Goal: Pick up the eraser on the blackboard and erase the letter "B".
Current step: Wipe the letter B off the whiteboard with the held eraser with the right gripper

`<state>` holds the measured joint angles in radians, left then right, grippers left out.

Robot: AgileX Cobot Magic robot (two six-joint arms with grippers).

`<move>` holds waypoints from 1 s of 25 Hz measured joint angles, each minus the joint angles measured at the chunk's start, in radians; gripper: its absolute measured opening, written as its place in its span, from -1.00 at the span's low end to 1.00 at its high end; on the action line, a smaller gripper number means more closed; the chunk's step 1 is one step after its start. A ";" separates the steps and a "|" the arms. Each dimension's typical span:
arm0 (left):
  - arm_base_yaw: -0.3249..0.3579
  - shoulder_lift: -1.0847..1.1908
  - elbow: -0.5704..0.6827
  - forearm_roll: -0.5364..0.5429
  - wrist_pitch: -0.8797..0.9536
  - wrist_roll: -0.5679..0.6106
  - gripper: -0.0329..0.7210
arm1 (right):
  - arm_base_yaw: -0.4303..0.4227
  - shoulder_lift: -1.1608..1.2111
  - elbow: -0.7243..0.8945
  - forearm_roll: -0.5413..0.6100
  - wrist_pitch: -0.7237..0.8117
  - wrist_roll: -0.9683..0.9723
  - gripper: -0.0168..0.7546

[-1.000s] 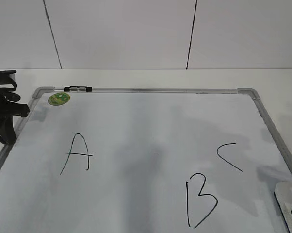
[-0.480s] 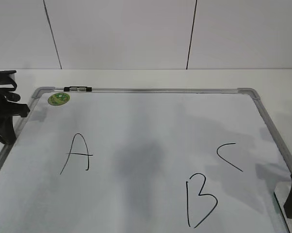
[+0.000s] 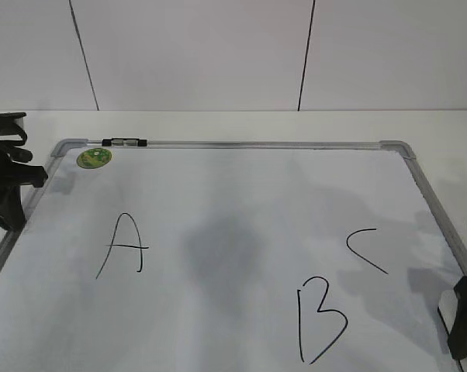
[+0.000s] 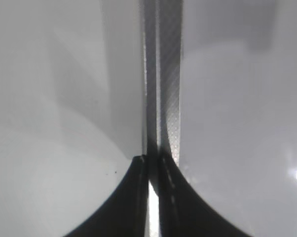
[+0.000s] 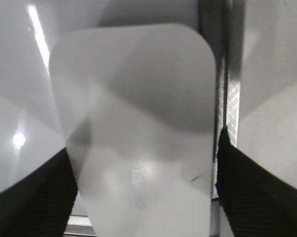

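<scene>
At board's lower right corner: right gripper (image 5: 143, 163) straddling the eraser (image 5: 138, 123), fingers spread to either side of it.
Right wrist view shows the flat white eraser lying on the blackboard (image 3: 233, 201) just beside the right frame rail, one dark finger (image 5: 30, 197) at its left side and the other at its right; whether the pads actually touch it cannot be told. Exterior view catches only a dark bit of that gripper at the right edge. Letter "B" (image 3: 319, 322) sits near the bottom edge, right of centre, intact, with "C" (image 3: 367, 249) above it and "A" (image 3: 123, 246) toward the left. Green sticker (image 3: 94, 158) in top left corner. Left gripper (image 4: 153, 197) rests over the left frame rail, fingers pressed together, nothing between them.
</scene>
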<state>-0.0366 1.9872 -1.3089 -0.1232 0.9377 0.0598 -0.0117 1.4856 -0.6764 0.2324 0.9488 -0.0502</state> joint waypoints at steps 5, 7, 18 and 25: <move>0.000 0.000 0.000 0.000 0.000 0.000 -0.87 | 0.000 0.011 -0.014 0.012 0.014 -0.002 0.52; 0.000 0.000 0.000 0.000 0.000 0.000 -0.87 | 0.000 0.014 -0.029 0.012 0.026 -0.002 0.46; 0.000 0.000 0.000 0.000 0.000 0.000 -0.87 | 0.000 0.015 -0.067 0.012 0.035 -0.002 0.40; 0.000 0.000 0.000 0.000 0.000 0.000 -0.87 | 0.021 0.017 -0.069 0.049 0.046 -0.028 0.40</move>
<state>-0.0366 1.9872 -1.3089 -0.1232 0.9377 0.0598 0.0093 1.5022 -0.7453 0.2810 0.9950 -0.0780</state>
